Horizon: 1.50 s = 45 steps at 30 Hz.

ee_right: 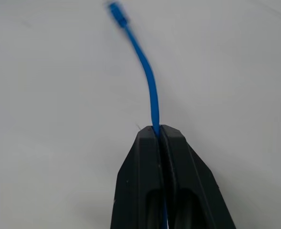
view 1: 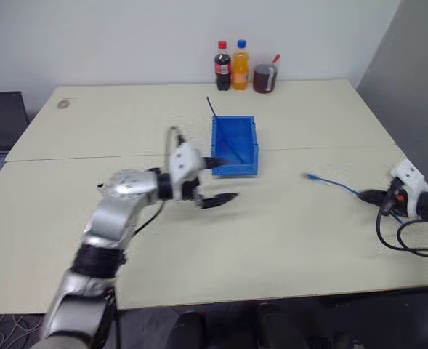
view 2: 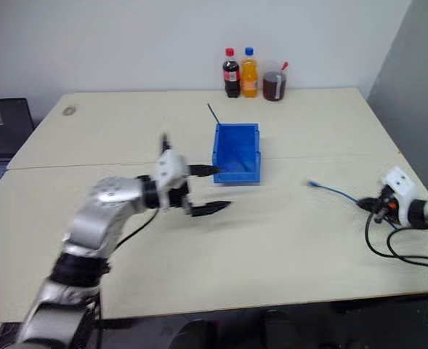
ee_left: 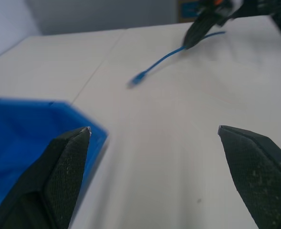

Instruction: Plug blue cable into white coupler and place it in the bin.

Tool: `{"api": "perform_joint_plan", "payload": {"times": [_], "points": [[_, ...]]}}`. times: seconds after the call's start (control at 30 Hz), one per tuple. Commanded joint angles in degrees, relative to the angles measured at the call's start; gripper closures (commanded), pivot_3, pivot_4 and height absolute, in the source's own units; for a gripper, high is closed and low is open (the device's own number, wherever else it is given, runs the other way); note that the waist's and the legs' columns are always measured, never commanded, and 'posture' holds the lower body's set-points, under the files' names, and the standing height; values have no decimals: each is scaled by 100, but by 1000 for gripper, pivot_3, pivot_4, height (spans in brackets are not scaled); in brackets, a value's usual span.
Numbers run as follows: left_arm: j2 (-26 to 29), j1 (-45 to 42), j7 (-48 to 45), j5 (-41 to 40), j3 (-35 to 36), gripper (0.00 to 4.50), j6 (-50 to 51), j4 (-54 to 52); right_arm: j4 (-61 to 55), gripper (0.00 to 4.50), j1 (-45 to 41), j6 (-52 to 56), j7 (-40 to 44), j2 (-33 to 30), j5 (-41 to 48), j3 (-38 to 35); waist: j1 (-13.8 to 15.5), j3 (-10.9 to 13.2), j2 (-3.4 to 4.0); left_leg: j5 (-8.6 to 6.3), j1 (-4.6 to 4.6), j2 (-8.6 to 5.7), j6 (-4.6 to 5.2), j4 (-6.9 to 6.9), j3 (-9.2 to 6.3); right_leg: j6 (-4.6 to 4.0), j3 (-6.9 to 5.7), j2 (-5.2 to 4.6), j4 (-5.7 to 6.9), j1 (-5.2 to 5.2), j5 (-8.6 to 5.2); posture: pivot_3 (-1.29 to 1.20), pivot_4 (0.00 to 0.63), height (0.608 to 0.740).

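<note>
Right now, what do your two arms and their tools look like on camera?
The left arm has glossy silver shells with black joint bands and a white boxy wrist. Its left tool has two black tapered fingers with speckled faces. A thin black cable runs along the forearm. The right tool is likewise black behind a white wrist box, with an orange spot and looping black cables.

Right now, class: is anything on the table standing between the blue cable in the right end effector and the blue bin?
Nothing visible does. The right end effector is shut on the blue cable, and only bare table lies between it and the bin.
</note>
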Motion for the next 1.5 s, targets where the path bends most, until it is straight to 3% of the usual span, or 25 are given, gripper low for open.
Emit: {"api": "perform_joint_plan", "payload": {"times": [0.03,0.13,0.23,0.37,0.47,0.63,0.8,0.93,1.03,1.13,1.27,1.5], "points": [[306,1775,295,-259,881,0,336,-1521,-1115,4448,-239,599,129,512,319,479,-6,3,-6,0,0,6,0,-1,-5,-2,-5,0,0,0,-2,0,150,740],[-9,3791,779,-205,1458,0,367,-2625,-1310,4448,-495,707,-58,1253,218,999,59,8,-15,-2,-6,41,-4,2,-1,-6,-4,-2,-5,-2,-3,0,150,740],[-611,5110,1421,37,1702,0,75,-3221,-1210,4448,-709,649,-215,2002,40,1518,200,12,-20,-3,-18,37,-5,6,1,-8,8,-11,-12,-8,-3,0,150,740],[-1390,5949,2240,359,1688,0,-244,-3582,-537,4448,-892,127,-411,2765,-408,2126,407,11,-18,-2,-29,33,-5,12,10,-19,-36,-12,-10,-7,-7,0,150,740],[-1765,6539,2549,582,1529,0,-500,-3763,-50,4448,-979,-244,-375,3022,-622,2340,401,3,-32,-2,-32,41,-5,15,42,-43,-29,-11,-14,-1,-20,0,150,740],[-1894,6854,2759,697,1436,0,-715,-3816,325,3396,-1002,-308,-186,3115,-658,2412,361,3,-31,-4,-45,39,-4,11,59,-28,-27,-12,-18,-15,-9,0,150,740],[-1353,6558,2404,542,1708,0,-719,-3432,-76,2062,-733,-111,-275,2983,-531,2222,328,2,-30,-3,-28,59,-4,11,51,-69,-31,-1,-4,-10,-31,0,150,740],[-98,5417,1690,468,2204,0,-951,-2324,-1565,1114,-261,828,-540,2636,-3,1629,376,2,-25,-3,-31,60,-3,10,37,-75,-44,17,3,-11,-34,0,150,740],[767,4141,976,272,2052,0,-1105,-1213,-3347,259,175,2218,-819,2404,951,1000,383,5,-20,-3,-43,61,-4,10,29,-56,-49,23,4,-20,-20,0,150,740],[1229,2925,198,394,1372,0,-1548,-175,-4564,259,589,3148,-1193,2203,1597,537,373,6,-19,-3,-48,67,-5,5,31,-53,-49,30,-3,-22,-17,0,150,740],[1124,1267,-523,740,339,0,-2219,1321,-5212,259,1252,3478,-1620,2032,1868,233,339,2,-25,-5,-45,61,-6,1,40,-51,-54,28,-9,-17,-18,0,150,740],[1020,258,-1338,1299,-647,0,-3417,3151,-5439,259,1810,3299,-2280,1869,1732,28,260,2,-25,-5,-39,60,-6,3,71,-43,-37,42,-4,-26,-12,0,150,740]]}}
